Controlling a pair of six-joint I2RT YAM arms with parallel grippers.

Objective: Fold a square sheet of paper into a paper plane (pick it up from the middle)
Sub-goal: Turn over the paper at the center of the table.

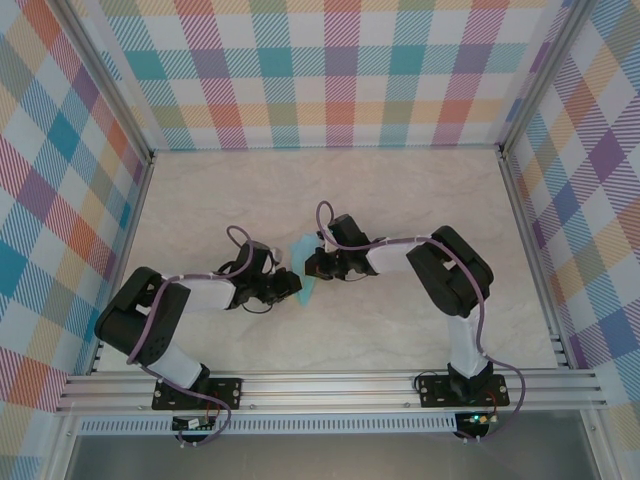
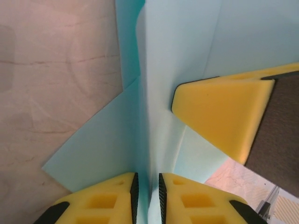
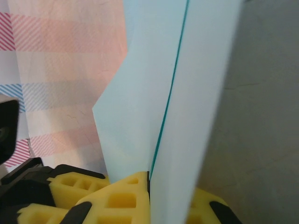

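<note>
- Currently the left gripper has its yellow foam fingers nearly together. The black pads sit close on either side of the raised centre fold of the light-blue folded sheet of thin paper. It is opening around that ridge, not pinching it.
- Beside it, the right gripper is closed tight on the same sheet, clamping doubled layers. The seam between them runs straight up from the pinch, probably to keep the edges lined up.
- Seen from the left wrist, one yellow finger of the right gripper lies against the sheet just beside the ridge. I judge the two grippers are set close together so the short stretch of paper between them stays flat enough to crease.
- One flap spreads out to the left of the ridge and ends in an angled corner. Whether it touches the surface below, I cannot tell.
- From above, the sheet sits between the two grippers near the middle of the pale marbled tabletop, which is ringed by checked pastel walls.
- Judging by the shape, folding is partway done: a centre ridge exists, but no narrow pointed dart yet.
- With paper this thin, the grips pulling apart could tear it, and a loosened pinch could let the fold open.
</note>
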